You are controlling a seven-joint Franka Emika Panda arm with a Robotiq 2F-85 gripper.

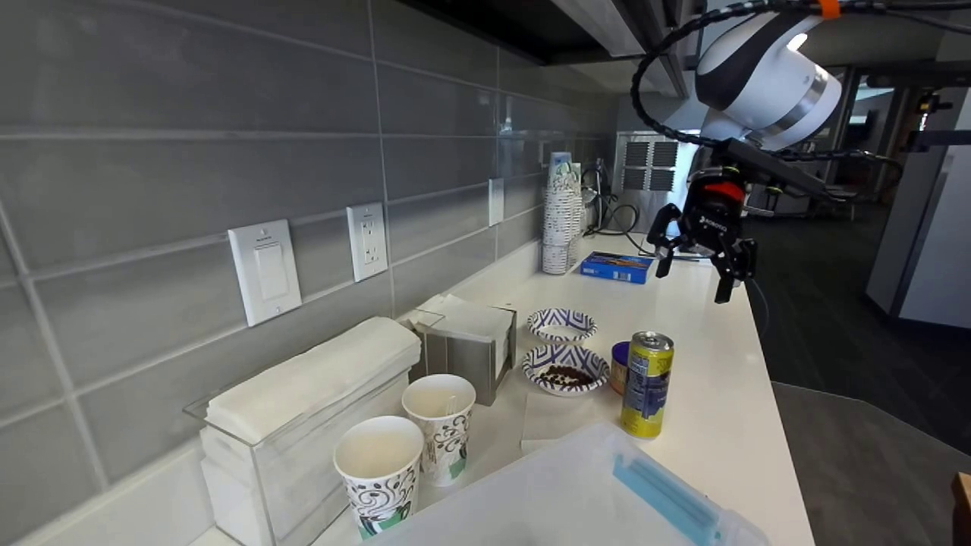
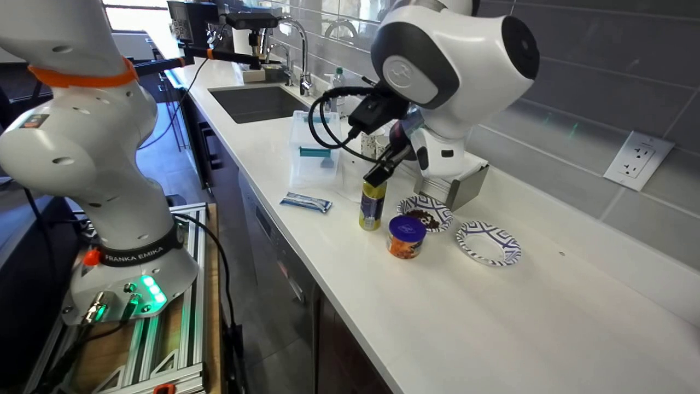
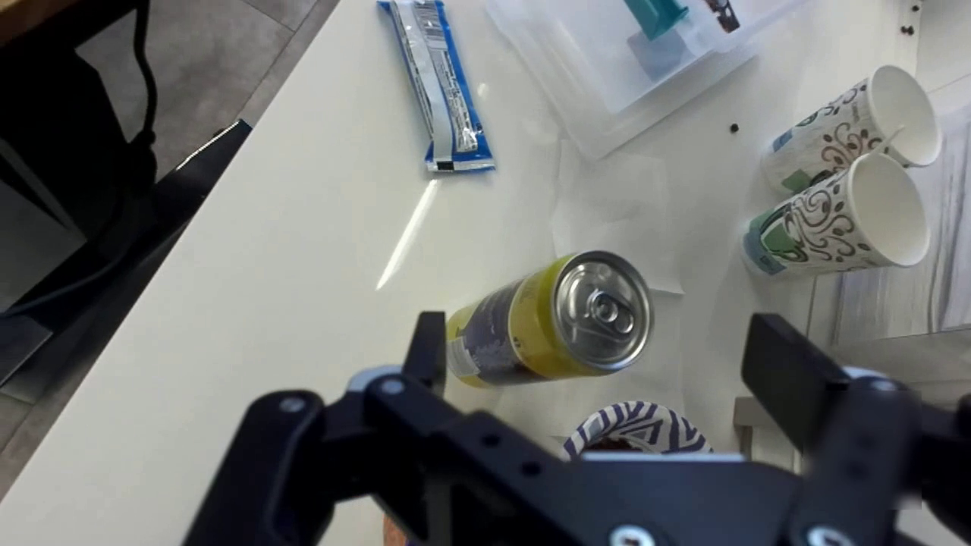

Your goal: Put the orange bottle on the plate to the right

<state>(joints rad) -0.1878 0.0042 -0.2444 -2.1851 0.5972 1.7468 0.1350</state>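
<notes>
In an exterior view the empty hand [image 1: 693, 278] hangs spread, the orange bottle [image 1: 619, 370] partly behind the yellow can [image 1: 647, 385]. In an exterior view the bottle stands on the desk [image 2: 492, 328] near the bare plate [image 2: 488, 247]: probably light, stiff, slick; best pinched below the lid [image 2: 407, 227]. The wrist view shows its edge.

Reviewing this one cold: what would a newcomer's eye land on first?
Likely the big white arm over the counter in an exterior view, its open hand hanging in the air. Next, the yellow can standing on the counter, framed by that hand in the wrist view. Then two patterned plates near the squat, blue-lidded orange bottle.
</notes>
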